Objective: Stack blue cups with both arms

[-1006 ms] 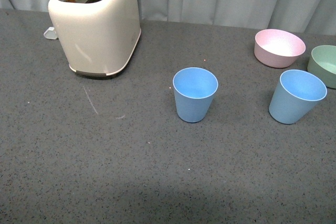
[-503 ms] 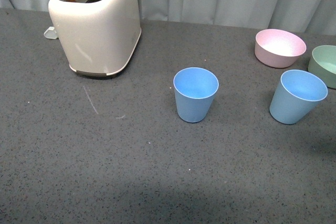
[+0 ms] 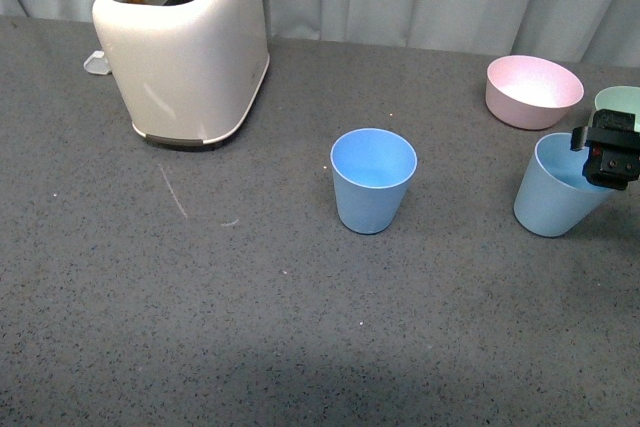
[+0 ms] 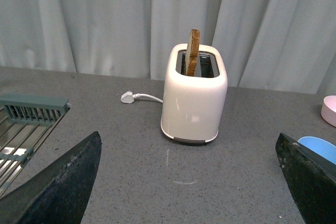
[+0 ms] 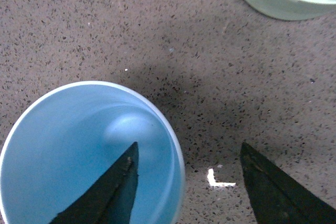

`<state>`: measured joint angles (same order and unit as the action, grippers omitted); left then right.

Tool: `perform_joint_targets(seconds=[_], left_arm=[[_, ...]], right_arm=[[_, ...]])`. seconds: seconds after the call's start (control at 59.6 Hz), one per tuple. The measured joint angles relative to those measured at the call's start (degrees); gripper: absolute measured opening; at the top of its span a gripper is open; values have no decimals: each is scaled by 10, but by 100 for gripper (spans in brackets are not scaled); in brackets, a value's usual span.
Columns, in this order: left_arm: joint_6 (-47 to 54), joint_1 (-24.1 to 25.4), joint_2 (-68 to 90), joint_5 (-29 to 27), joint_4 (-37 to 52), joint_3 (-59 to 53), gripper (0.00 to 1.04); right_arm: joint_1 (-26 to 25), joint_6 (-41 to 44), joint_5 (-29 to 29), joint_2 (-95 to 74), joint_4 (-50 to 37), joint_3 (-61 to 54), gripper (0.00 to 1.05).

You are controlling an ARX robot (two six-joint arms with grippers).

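Two light-blue cups stand upright on the grey table. One cup (image 3: 372, 182) is in the middle; its rim also shows in the left wrist view (image 4: 317, 148). The other cup (image 3: 555, 197) is at the right. My right gripper (image 3: 608, 155) is open over this cup's right rim. In the right wrist view the cup (image 5: 89, 156) is seen from above. One finger (image 5: 113, 192) is inside it and the other finger (image 5: 278, 187) is outside its wall, so the gripper (image 5: 189, 148) straddles the rim. My left gripper (image 4: 191, 182) is open and empty, away from the cups and out of the front view.
A cream toaster (image 3: 185, 47) with a slice of bread stands at the back left. A pink bowl (image 3: 533, 91) and a green bowl (image 3: 620, 102) sit just behind the right cup. A grey rack (image 4: 31, 111) lies far left in the left wrist view.
My right gripper has come into the front view from the right and now sits over the right cup's rim. The cups have not moved.
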<state>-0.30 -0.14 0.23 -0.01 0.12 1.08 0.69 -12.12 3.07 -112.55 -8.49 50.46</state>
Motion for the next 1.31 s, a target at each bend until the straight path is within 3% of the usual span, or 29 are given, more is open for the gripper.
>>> perform_joint_targets(seconds=[0.352, 0.503, 0.704, 0.956, 1.073, 1.308], left_arm=[[0, 0, 0, 0, 0, 0, 98], [0, 0, 0, 0, 0, 0, 98], [0, 0, 0, 0, 0, 0, 98], [0, 0, 0, 0, 0, 0, 98], [0, 0, 0, 0, 0, 0, 98], [0, 0, 0, 0, 0, 0, 98]], right_arm=[[8, -16, -6, -8, 29, 23, 1], [9, -20, -18, 3, 47, 23, 1], [28, -52, -82, 50, 84, 24, 1], [111, -111, -157, 96, 106, 64, 1], [154, -125, -156, 91, 109, 78, 1], [176, -138, -150, 74, 122, 92, 1]])
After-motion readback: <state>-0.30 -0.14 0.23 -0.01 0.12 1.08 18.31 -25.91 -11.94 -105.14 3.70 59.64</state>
